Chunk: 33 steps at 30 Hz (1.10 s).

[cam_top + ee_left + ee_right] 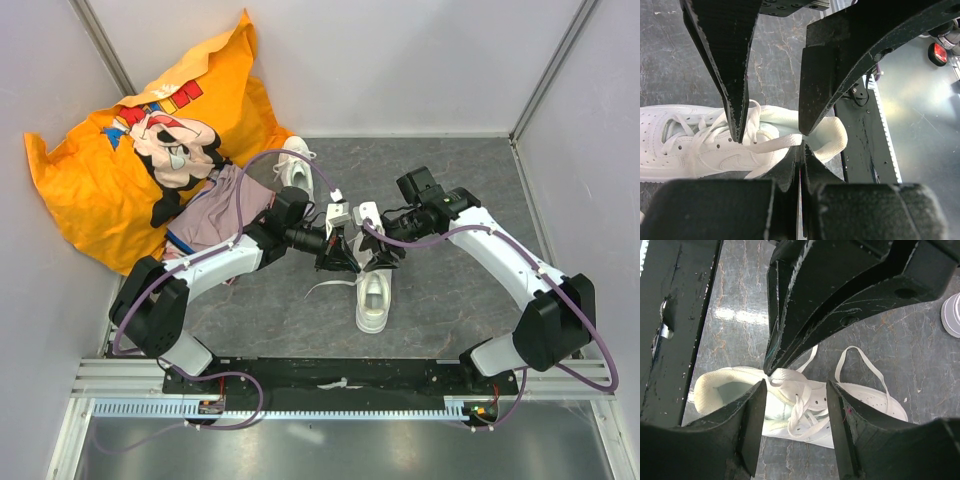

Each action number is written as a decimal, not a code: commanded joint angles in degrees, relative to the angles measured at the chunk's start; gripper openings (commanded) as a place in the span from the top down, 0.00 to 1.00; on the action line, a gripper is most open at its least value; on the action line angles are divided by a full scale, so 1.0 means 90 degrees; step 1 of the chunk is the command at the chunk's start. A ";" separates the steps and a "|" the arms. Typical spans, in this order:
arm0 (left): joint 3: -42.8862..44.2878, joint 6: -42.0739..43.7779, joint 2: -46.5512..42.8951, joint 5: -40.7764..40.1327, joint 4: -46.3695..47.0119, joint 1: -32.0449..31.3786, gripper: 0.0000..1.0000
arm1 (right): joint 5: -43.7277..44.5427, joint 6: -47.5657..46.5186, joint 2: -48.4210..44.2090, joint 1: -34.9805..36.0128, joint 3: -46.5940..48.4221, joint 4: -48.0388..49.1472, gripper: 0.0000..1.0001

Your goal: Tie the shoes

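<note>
We observe the left gripper point(801, 150) pinching a white lace point(772, 145) above the sneaker point(867, 401) opening. The right gripper point(796, 389) is spread, straddling the laced tongue.

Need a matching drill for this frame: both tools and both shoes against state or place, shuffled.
1 left tool
2 right tool
3 near shoe
4 far shoe

A beside the orange cloth
B open
C under both tools
D shut

Pairs: 1-D, 2-B, 3-C, 4-A
</note>
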 commanded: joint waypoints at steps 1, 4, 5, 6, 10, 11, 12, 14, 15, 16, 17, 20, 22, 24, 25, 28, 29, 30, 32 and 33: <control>0.0083 0.0028 -0.0015 0.0009 0.0353 -0.0051 0.99 | -0.0238 -0.0025 -0.0174 0.0115 -0.0195 0.0031 0.41; 0.0044 0.0087 0.0024 0.0087 0.0372 -0.0022 0.98 | -0.0210 -0.0209 -0.0379 0.0018 -0.0468 0.0051 0.40; 0.0053 0.0106 0.0034 0.0126 0.0363 -0.0012 0.98 | -0.0219 -0.0239 -0.0486 -0.0031 -0.0527 0.0080 0.39; 0.0063 0.0106 0.0034 0.0155 0.0363 -0.0002 0.98 | -0.0229 -0.0249 -0.0525 -0.0041 -0.0567 0.0080 0.39; 0.0102 0.0145 0.0073 0.0204 0.0372 0.0018 0.98 | -0.0385 -0.0230 -0.0526 -0.0178 -0.0606 0.0080 0.34; 0.0122 0.0155 0.0102 0.0204 0.0382 0.0018 0.98 | -0.0424 -0.0191 -0.0497 -0.0197 -0.0606 0.0100 0.32; 0.0132 0.0155 0.0102 0.0262 0.0382 0.0018 0.98 | -0.0473 -0.0162 -0.0477 -0.0188 -0.0616 0.0129 0.30; 0.0132 0.0165 0.0102 0.0341 0.0382 0.0018 0.98 | -0.0571 0.0139 -0.0419 -0.0198 -0.0635 0.0410 0.28; 0.0132 0.0165 0.0102 0.0399 0.0373 0.0018 0.98 | -0.0571 0.0199 -0.0418 -0.0198 -0.0645 0.0499 0.27; 0.0132 0.0184 0.0102 0.0429 0.0372 0.0018 0.98 | -0.0581 0.0238 -0.0399 -0.0198 -0.0626 0.0616 0.27; 0.0132 0.0213 0.0112 0.0448 0.0353 0.0018 0.98 | -0.0600 0.0287 -0.0360 -0.0188 -0.0606 0.0646 0.26; 0.0141 0.0233 0.0122 0.0487 0.0353 0.0018 0.98 | -0.0727 0.0356 -0.0243 -0.0159 -0.0518 0.0657 0.26; 0.0132 0.0175 0.0122 0.0517 0.0489 0.0018 0.98 | -0.0766 0.0385 -0.0243 -0.0139 -0.0518 0.0656 0.27; 0.0141 0.0126 0.0141 0.0527 0.0538 0.0018 0.98 | -0.0786 0.0356 -0.0252 -0.0100 -0.0547 0.0656 0.30; 0.0141 0.0135 0.0151 0.0536 0.0548 0.0018 0.98 | -0.0786 0.0356 -0.0262 -0.0081 -0.0576 0.0685 0.31; 0.0180 0.0126 0.0171 0.0566 0.0548 0.0018 0.98 | -0.0766 0.0356 -0.0253 -0.0051 -0.0616 0.0695 0.41; 0.0190 0.0135 0.0180 0.0585 0.0548 0.0018 0.98 | -0.0766 0.0356 -0.0262 -0.0051 -0.0625 0.0715 0.48; 0.0190 0.0126 0.0180 0.0595 0.0539 0.0018 0.98 | -0.0747 0.0356 -0.0262 -0.0032 -0.0635 0.0734 0.50; 0.0190 0.0106 0.0190 0.0605 0.0548 0.0018 0.98 | -0.0747 0.0434 -0.0253 -0.0022 -0.0635 0.0793 0.58; 0.0181 0.0106 0.0180 0.0615 0.0568 0.0018 0.98 | -0.0756 0.0434 -0.0243 -0.0022 -0.0635 0.0793 0.62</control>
